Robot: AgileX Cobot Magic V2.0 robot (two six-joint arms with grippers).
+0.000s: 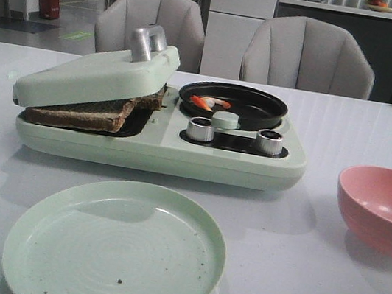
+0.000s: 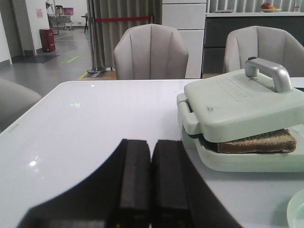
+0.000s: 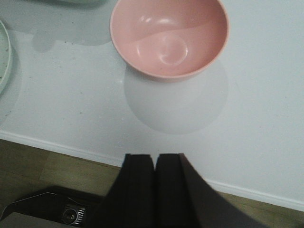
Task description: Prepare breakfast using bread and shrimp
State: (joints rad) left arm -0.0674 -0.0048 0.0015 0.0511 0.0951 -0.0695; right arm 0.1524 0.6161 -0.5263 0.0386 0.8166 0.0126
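Near edge: one green plate (image 1: 115, 250), bare; one pink bowl (image 1: 382, 209) at right, empty. Left gripper (image 2: 151, 178) and right gripper (image 3: 155, 183) both pressed together, holding nothing. Behind, bread (image 1: 93, 112) sits under the half-raised lid (image 1: 92, 74) w/ handle (image 1: 147, 41) of the cooker; looks like 2 slices, soft, light, crushes easily, so pinch at crust edge. Shrimp (image 1: 210, 104) in the black pan (image 1: 234, 105): approx 2-3, small, slippery; grab mid-curl.

My left hand (image 2: 151, 183) and right hand (image 3: 155, 190) each end in two flat, matte black, rectangular fingers.
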